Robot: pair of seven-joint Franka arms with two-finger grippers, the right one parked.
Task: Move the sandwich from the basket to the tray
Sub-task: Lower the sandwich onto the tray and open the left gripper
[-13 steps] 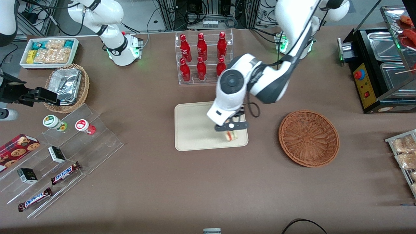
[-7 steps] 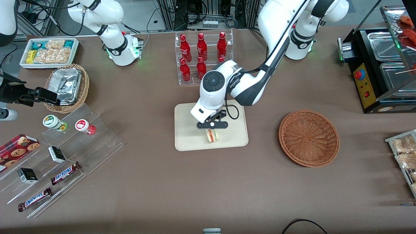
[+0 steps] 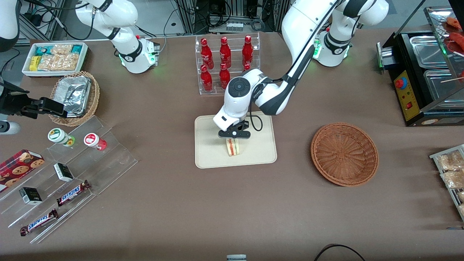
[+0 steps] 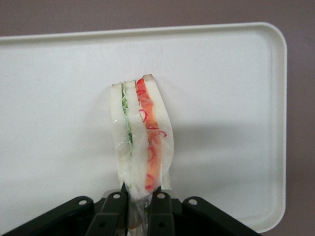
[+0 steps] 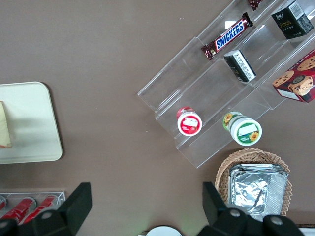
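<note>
Hanging over the middle of the tray [image 3: 210,154], the gripper [image 3: 234,137] pointed down with its two fingers [image 4: 114,212] pressed together on one end of the sandwich [image 3: 232,147], so it was closed on the wedge with no visible gap beyond the pinched wrap. The sandwich stood on edge within the tray's outline, roughly midway between its two short edges and somewhat closer to the long edge nearest the front camera; whether its lower end touched the tray floor could not be told. In the wrist view the sandwich [image 4: 141,135] showed pale bread on both faces, a green layer next to a red-orange one, and a clear wrapping gathered between the fingers, with a soft shadow falling on the tray [image 4: 236,98] beside it. The basket [image 3: 344,154] sat on the brown table [image 3: 181,210] well apart from the tray, toward the working arm's end, with nothing visible inside. A clear rack of red bottles [image 3: 226,65] stood farther from the front camera than the tray, near its long edge.
</note>
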